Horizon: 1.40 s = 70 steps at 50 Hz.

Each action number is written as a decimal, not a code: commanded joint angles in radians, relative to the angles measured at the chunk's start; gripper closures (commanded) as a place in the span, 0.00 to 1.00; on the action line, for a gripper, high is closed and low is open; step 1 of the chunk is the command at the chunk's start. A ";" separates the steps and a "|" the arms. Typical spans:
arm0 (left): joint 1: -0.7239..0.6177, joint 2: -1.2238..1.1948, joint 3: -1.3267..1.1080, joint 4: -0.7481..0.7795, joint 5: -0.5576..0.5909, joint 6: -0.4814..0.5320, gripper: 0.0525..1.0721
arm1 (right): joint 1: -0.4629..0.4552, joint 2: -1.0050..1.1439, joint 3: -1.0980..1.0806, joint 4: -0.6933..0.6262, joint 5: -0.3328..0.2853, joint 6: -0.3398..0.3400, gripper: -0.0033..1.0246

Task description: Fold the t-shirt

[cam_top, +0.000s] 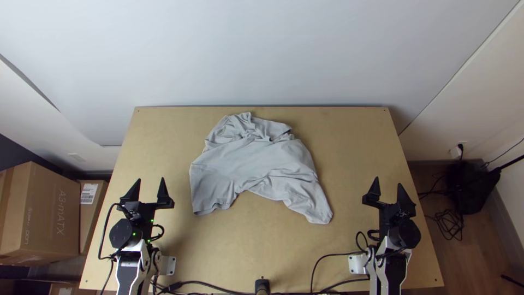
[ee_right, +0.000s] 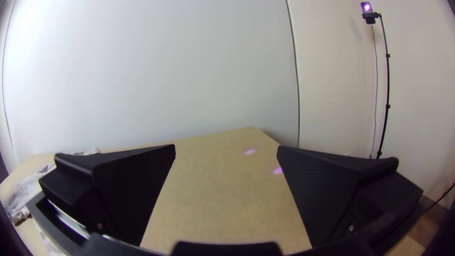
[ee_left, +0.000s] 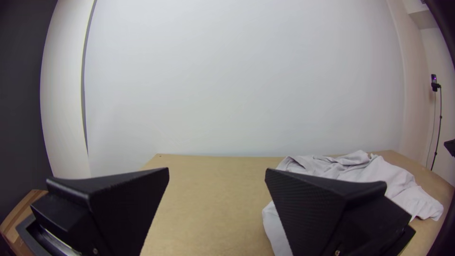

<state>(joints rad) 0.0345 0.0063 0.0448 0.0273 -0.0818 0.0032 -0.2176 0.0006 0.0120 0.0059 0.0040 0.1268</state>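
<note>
A robotics lab or workshop occupies a white-walled room, where two white-and-black jointed robot arms (cam_top: 126, 261) stand at a light wooden rectangular counter (cam_top: 262, 240) crossed by thin black cables (cam_top: 203, 283), near brown cardboard boxes (cam_top: 52, 213), a slim black pole stand (ee_right: 387, 85) and brown wood-look flooring (cam_top: 480, 257).
</note>
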 commanded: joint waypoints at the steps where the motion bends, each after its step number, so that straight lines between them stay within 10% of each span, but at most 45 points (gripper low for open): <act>1: -0.002 -0.006 -0.042 -0.012 0.008 0.021 0.04 | 0.018 -0.005 0.005 -0.017 0.004 0.016 0.04; 24: -0.079 0.018 -0.008 0.260 0.085 0.058 0.04 | 0.115 0.294 0.299 0.069 0.005 -0.012 0.04; 37: -0.177 0.288 0.187 0.269 0.074 0.087 0.04 | 0.132 0.642 0.709 -0.162 -0.004 -0.042 0.04; 53: -0.177 0.730 0.589 0.026 0.045 -0.023 0.04 | 0.136 0.816 1.049 -0.463 -0.027 -0.013 0.04; 70: -0.170 1.161 0.946 -0.443 0.051 -0.296 0.04 | 0.251 0.891 1.184 -0.863 -0.114 0.246 0.04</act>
<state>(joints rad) -0.1345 1.0958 0.9138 -0.3584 -0.0372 -0.2123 -0.0067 0.8902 1.1805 -0.7990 -0.0803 0.2604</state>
